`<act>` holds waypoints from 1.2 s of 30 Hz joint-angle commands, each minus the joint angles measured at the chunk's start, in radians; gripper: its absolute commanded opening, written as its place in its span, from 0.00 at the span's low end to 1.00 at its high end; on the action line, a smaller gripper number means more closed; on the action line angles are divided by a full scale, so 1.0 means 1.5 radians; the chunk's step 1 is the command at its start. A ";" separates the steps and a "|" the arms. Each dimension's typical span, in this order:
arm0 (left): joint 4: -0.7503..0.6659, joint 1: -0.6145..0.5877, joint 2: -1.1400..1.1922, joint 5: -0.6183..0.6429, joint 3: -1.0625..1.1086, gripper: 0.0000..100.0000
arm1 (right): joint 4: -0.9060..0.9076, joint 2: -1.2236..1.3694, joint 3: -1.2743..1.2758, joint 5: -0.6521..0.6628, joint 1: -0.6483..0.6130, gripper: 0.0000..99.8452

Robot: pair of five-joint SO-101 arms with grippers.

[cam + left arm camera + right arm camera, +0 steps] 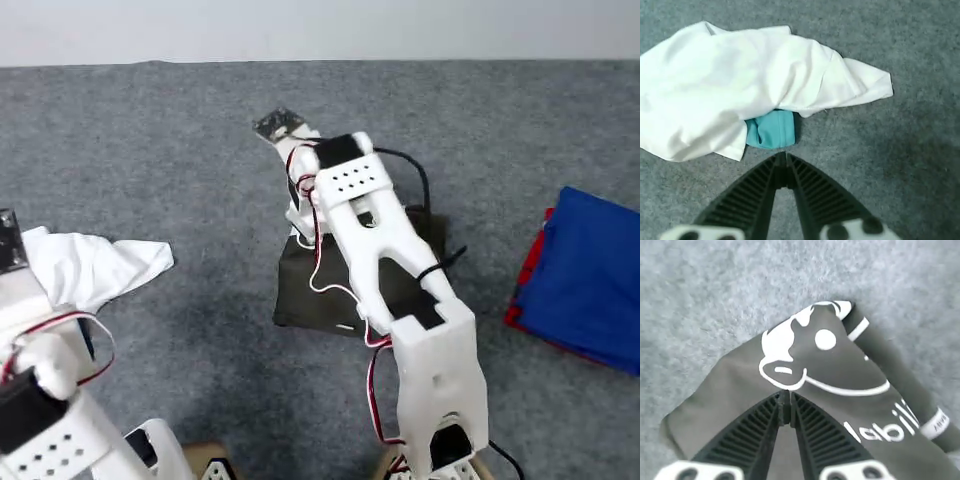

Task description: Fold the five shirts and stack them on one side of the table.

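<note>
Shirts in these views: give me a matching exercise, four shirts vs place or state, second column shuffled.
1. white shirt
2. dark shirt
3. blue shirt
4. teal shirt

A. folded, lying on top of a red shirt on the right
B. peeking out from under another shirt
C. crumpled, not folded
D. in the middle, with a white print on it

Pairs: 1-C, 2-D, 3-A, 4-B

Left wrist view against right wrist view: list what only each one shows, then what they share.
Only the left wrist view: a crumpled white shirt, a teal cloth poking out from under its edge, and the left hand, shut, near them. Only the right wrist view: a dark shirt with a white print, and the right hand, shut, over it. Both: the grey table surface.
</note>
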 commanded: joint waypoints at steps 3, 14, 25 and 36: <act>-0.007 0.000 -0.084 -0.010 0.046 0.01 | -0.081 0.050 -0.036 -0.007 0.021 0.01; -0.021 0.000 -0.220 -0.045 0.140 0.01 | -0.151 0.126 -0.108 0.107 0.001 0.01; -0.035 -0.001 -0.255 -0.063 0.193 0.01 | 0.019 0.110 -0.237 0.109 0.076 0.01; -0.035 -0.001 -0.255 -0.062 0.193 0.01 | -0.168 0.245 -0.260 0.141 0.009 0.01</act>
